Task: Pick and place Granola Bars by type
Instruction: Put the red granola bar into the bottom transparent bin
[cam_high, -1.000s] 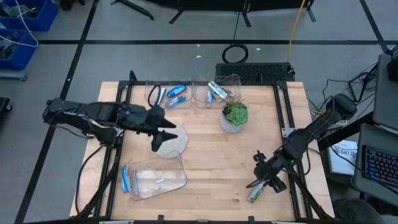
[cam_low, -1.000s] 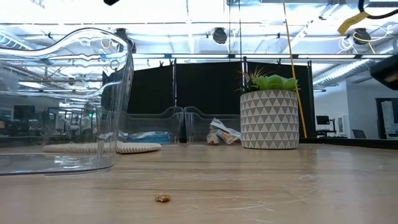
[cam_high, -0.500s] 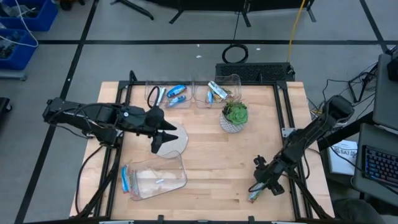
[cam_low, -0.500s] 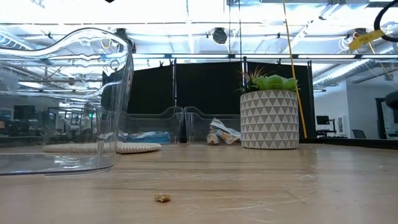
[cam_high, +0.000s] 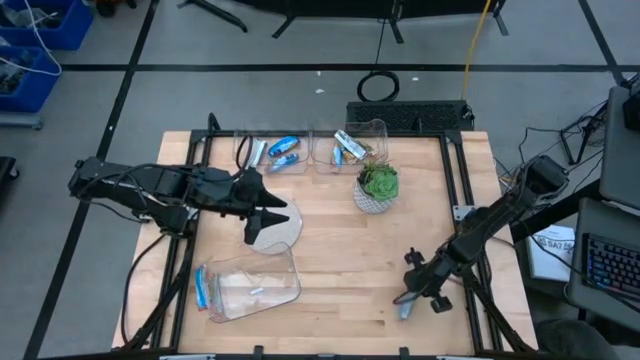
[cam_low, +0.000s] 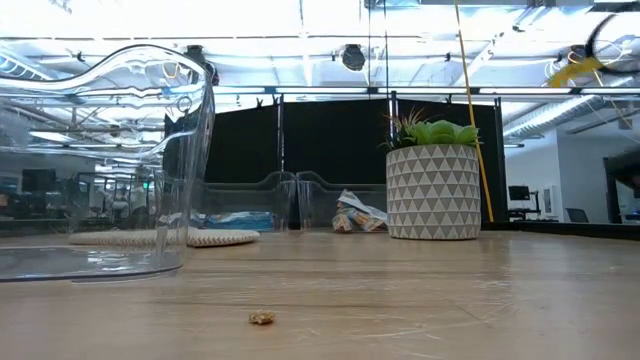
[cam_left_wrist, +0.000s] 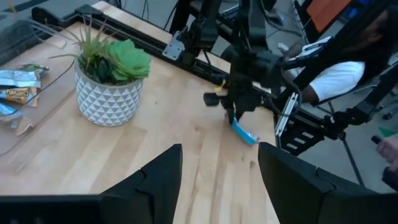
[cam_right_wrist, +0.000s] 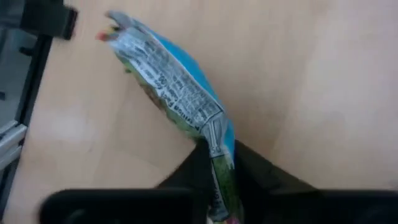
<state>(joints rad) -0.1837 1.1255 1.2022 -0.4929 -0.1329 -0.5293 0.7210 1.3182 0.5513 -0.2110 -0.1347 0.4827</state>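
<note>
A blue granola bar (cam_right_wrist: 174, 81) with a white printed label lies near the table's near right edge (cam_high: 403, 310), and my right gripper (cam_high: 412, 296) is shut on it; the left wrist view also shows this bar (cam_left_wrist: 244, 132) under that gripper. More granola bars lie in two clear tubs at the far edge (cam_high: 285, 152) (cam_high: 346, 148), and a blue one (cam_high: 203, 288) lies beside an upright clear tub (cam_high: 255, 285). My left gripper (cam_high: 262, 212) (cam_left_wrist: 217, 180) hangs open over a white round mat (cam_high: 283, 228). My right gripper pinches one end of the blue bar (cam_right_wrist: 214, 163) between its two fingers. The bar runs on from the fingertips, lengthwise, away from the gripper. The fingers slant down from the table's right. I cannot tell whether the free end (cam_right_wrist: 118, 25) rests on the table.
A potted green plant (cam_high: 377, 188) in a patterned white pot stands right of the far middle. The upright tub fills the near left corner. A small crumb (cam_low: 262, 318) lies on the wood. Bare wood stretches between the plant and my right gripper.
My right gripper has lowered a little toward the table at the near right corner and has shut on the blue bar there. The bar has stayed roughly where it was.
</note>
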